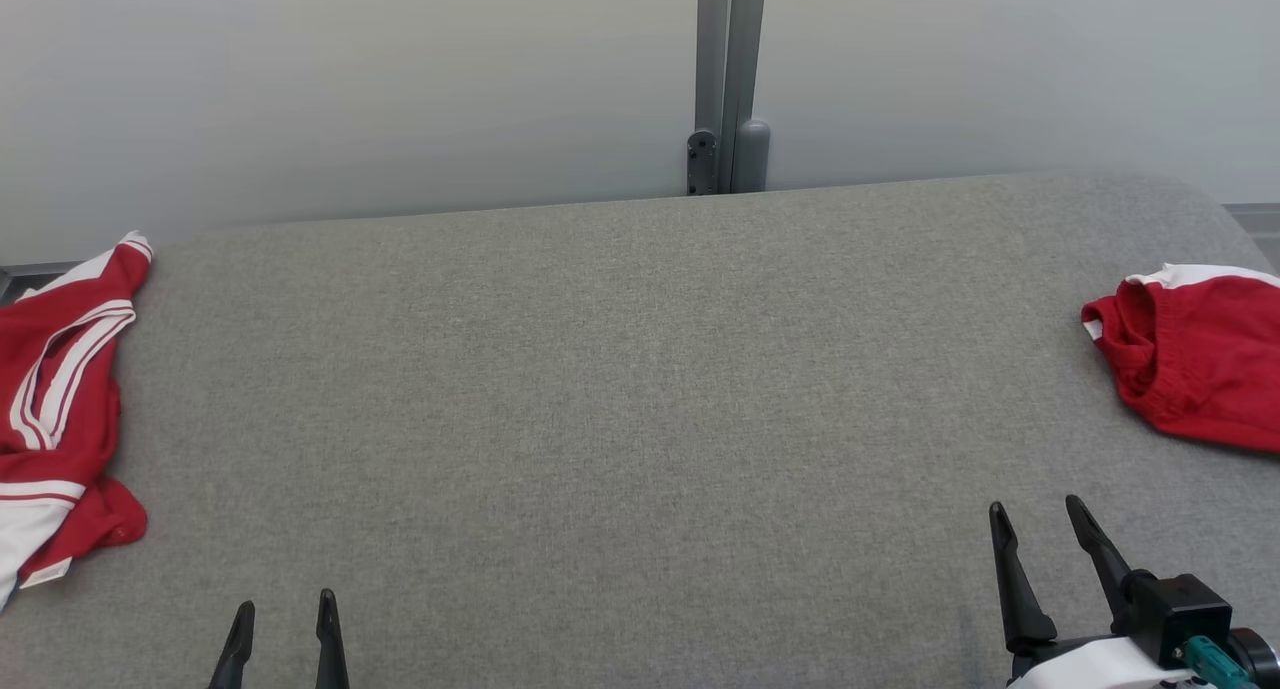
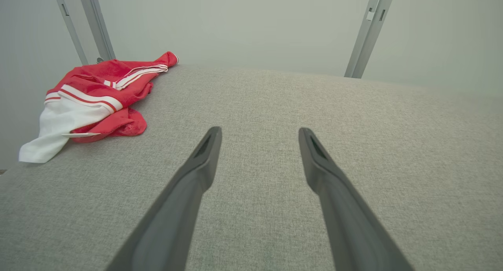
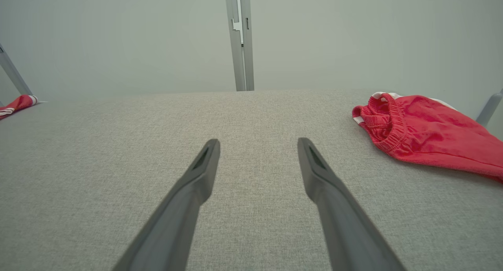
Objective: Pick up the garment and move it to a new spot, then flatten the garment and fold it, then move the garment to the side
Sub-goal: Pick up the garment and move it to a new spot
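Nearest, the left tool (image 1: 284,605) and right tool (image 1: 1034,507) hover over the near part of the grey surface (image 1: 640,389), both with fingers spread wide and holding nothing. The garment (image 1: 60,409) lies crumpled at the surface's left edge. Red shorts (image 1: 1195,369) lie at the right edge, well apart from it.

Soft cloth garment (image 1: 75,419), matt woven tabletop (image 1: 600,389)
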`<state>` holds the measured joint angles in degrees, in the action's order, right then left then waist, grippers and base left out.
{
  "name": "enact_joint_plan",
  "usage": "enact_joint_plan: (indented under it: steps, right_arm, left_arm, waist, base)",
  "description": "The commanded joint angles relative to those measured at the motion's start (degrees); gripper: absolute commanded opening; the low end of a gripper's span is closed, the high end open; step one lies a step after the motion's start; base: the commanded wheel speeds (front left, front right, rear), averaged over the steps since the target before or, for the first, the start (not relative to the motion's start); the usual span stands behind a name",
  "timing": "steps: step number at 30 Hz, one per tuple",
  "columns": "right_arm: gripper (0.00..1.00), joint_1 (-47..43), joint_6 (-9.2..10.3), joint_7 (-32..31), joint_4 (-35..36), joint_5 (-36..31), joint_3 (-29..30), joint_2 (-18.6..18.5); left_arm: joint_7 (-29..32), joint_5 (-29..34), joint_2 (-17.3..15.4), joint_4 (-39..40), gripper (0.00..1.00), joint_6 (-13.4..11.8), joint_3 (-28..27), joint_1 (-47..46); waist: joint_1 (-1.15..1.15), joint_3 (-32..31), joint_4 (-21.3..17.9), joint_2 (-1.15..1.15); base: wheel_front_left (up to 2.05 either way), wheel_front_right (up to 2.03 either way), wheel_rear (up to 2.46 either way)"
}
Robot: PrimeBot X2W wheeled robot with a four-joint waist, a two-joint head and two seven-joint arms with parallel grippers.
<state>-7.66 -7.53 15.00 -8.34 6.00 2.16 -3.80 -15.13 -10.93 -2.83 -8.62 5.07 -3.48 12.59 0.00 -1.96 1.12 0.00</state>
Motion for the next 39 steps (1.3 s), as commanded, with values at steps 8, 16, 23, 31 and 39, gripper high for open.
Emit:
enact_joint_plan:
  steps: [8, 16, 23, 31, 39]
  right_arm:
    - [1.0, 0.6, 0.08, 0.3, -0.3, 0.0, 0.1, -0.2]
    - [1.0, 0.1, 0.08, 0.3, -0.4, 0.4, 0.4, 0.0]
    - [1.0, -1.2, 0.08, 0.3, -0.7, 0.9, 0.4, 0.2]
    - [1.0, 0.0, 0.08, 0.3, -1.3, 1.1, -1.7, 0.4]
    - [1.0, 2.4, 0.08, 0.3, -3.0, 1.6, -6.1, -0.3]
  left_arm:
    - [0.0, 1.6, -0.1, -0.2, 1.0, 1.5, -0.8, 0.4]
    - [0.0, 2.3, -0.1, -0.7, 1.0, 2.0, -0.6, -0.2]
    - [0.0, 3.0, -0.1, -1.0, 1.0, 2.4, 0.0, -1.4]
    - [0.0, 3.5, -0.9, -1.3, 1.0, 2.4, -0.5, 0.0]
    - [0.0, 2.2, -0.9, 0.2, 1.0, 2.4, -3.0, 1.4]
  waist:
    - [0.0, 0.0, -0.2, 0.0]
    - [0.0, 0.2, 0.8, 0.0]
    - [0.0, -0.2, 7.8, 0.0]
    - [0.0, -1.4, 21.1, 0.0]
    - [0.0, -1.3, 26.5, 0.0]
  base:
    - [0.0, 0.0, 0.0]
    - [0.0, 0.0, 0.0]
    - [0.0, 0.0, 0.0]
    - [0.0, 0.0, 0.0]
    - [0.0, 0.0, 0.0]
